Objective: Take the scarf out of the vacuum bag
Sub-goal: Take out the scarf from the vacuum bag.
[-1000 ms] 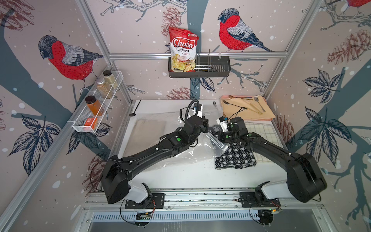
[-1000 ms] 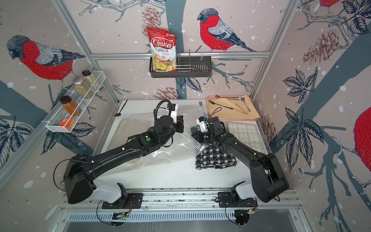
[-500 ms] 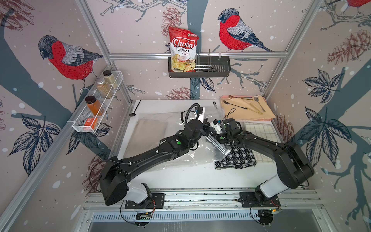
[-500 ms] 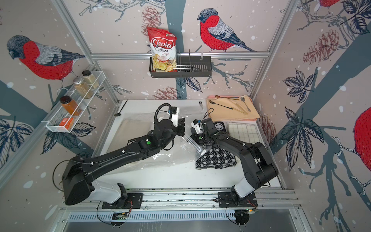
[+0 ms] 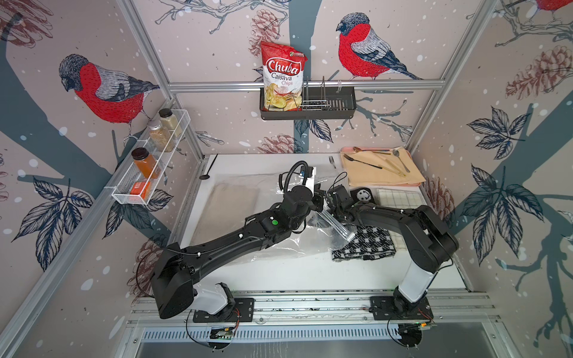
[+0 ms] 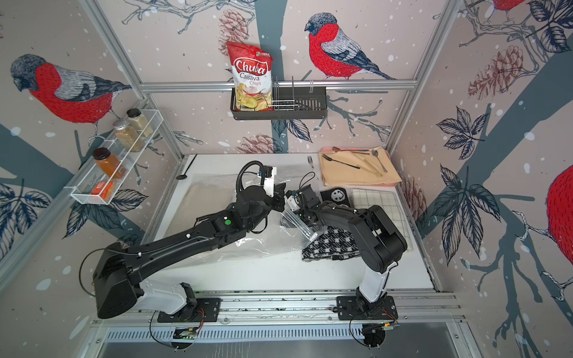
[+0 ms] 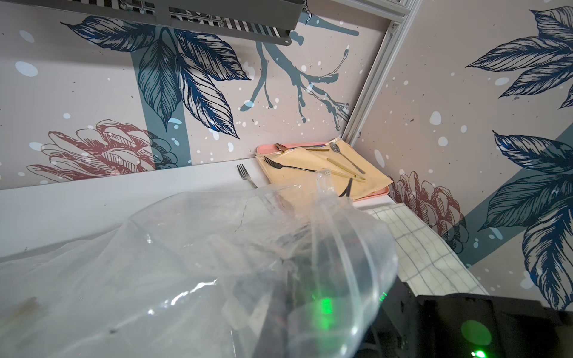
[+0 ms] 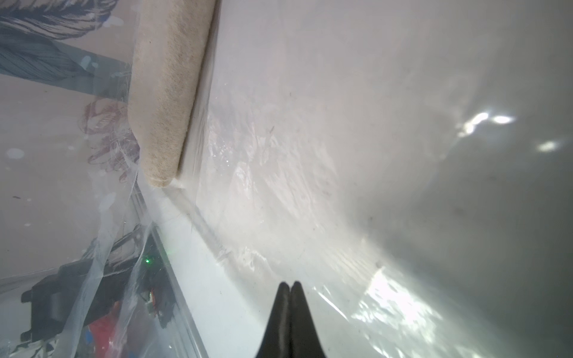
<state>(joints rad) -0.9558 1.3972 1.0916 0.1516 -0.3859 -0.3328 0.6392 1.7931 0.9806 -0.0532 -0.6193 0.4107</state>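
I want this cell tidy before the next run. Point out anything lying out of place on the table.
One fork lies alone on the bare table, beside the tray where the other cutlery rests. A black spoon-like utensil lies apart at the table's far left edge.

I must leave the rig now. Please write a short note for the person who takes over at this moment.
The left gripper is shut, apparently on the raised mouth edge of the vacuum bag.
The right gripper is shut on nothing visible and points into the bag, towards the beige folded cloth, which lies inside at the end away from the mouth.
A checked cloth lies by the mouth, mostly outside.
Done: mouth lifted.
To do: which cloth is the scarf I cannot tell; if the beige one, grasp it and pull it out.
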